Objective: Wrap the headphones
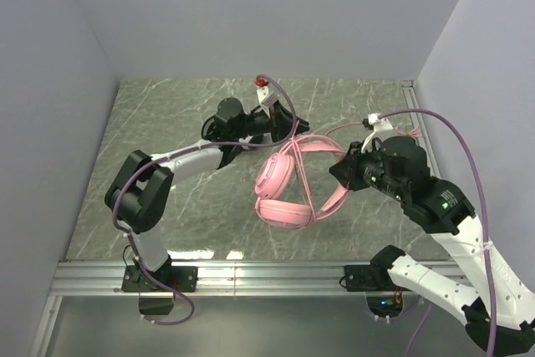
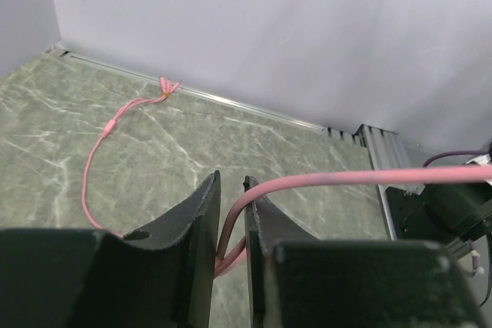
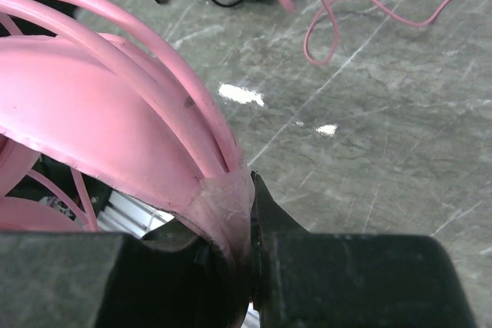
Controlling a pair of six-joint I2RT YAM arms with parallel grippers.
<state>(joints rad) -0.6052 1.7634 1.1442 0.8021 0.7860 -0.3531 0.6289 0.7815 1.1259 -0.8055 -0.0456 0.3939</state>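
Note:
The pink headphones (image 1: 284, 190) are held tilted above the table's middle, with several turns of their pink cable (image 1: 303, 175) laid over the headband. My right gripper (image 1: 341, 170) is shut on the headband's right side; in the right wrist view the headband (image 3: 115, 113) fills the left and is pinched at the jaws (image 3: 247, 213). My left gripper (image 1: 276, 130) is just behind the headphones. In its wrist view its narrow jaws (image 2: 231, 193) are shut on a doubled strand of cable (image 2: 346, 180) that runs right. The cable's free end lies near the right wall.
Slack cable (image 2: 91, 163) loops across the marble table (image 1: 167, 114) toward the back right. White walls close off the back and both sides. An aluminium rail (image 1: 251, 273) runs along the near edge by the arm bases. My right arm's body (image 2: 446, 205) is close on the left gripper's right.

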